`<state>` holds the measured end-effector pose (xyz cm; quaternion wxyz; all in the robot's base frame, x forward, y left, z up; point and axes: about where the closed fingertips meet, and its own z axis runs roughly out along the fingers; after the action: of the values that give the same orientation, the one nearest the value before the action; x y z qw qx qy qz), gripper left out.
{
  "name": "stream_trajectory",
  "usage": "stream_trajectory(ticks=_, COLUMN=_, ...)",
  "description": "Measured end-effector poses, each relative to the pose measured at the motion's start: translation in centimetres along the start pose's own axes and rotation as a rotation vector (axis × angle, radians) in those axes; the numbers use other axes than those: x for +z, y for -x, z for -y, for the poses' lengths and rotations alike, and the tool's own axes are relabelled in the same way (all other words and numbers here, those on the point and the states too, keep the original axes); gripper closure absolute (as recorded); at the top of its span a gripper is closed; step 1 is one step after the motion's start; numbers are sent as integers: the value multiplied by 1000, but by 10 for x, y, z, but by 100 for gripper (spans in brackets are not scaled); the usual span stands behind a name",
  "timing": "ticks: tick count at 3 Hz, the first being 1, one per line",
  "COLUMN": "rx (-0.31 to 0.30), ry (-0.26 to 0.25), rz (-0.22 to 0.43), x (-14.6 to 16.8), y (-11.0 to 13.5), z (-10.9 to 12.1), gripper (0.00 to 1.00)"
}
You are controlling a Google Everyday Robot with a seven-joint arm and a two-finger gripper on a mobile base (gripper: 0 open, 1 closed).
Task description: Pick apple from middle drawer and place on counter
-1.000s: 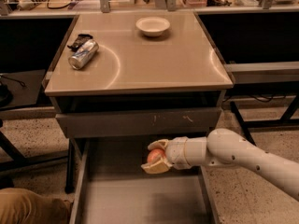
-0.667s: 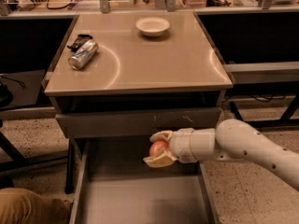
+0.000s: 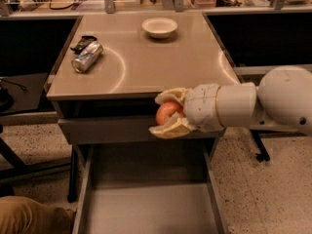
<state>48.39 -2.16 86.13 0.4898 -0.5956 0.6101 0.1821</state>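
Note:
My gripper (image 3: pixel 165 113) is shut on the red-orange apple (image 3: pixel 166 112), one pale finger above it and one below. It holds the apple in the air in front of the counter's front edge, at about counter height, well above the open middle drawer (image 3: pixel 148 204). The drawer is pulled out below, and its grey floor shows nothing on it. The glossy tan counter (image 3: pixel 161 62) lies just behind the apple. My white arm reaches in from the right.
A silver soda can (image 3: pixel 87 57) lies on its side at the counter's left with a small dark object behind it. A white bowl (image 3: pixel 159 27) stands at the back centre. A shut grey drawer front (image 3: pixel 107 129) sits under the counter. Cluttered benches are behind.
My gripper has lifted the apple up out of the drawer to counter height and moved it slightly right. The drawer, can and bowl have not moved.

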Motion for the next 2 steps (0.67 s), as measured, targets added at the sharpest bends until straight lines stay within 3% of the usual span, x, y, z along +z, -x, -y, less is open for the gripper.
stream_trajectory(ticks=2, rx=-17, ry=-14, rz=5, x=-4, y=8, z=8, gripper=100)
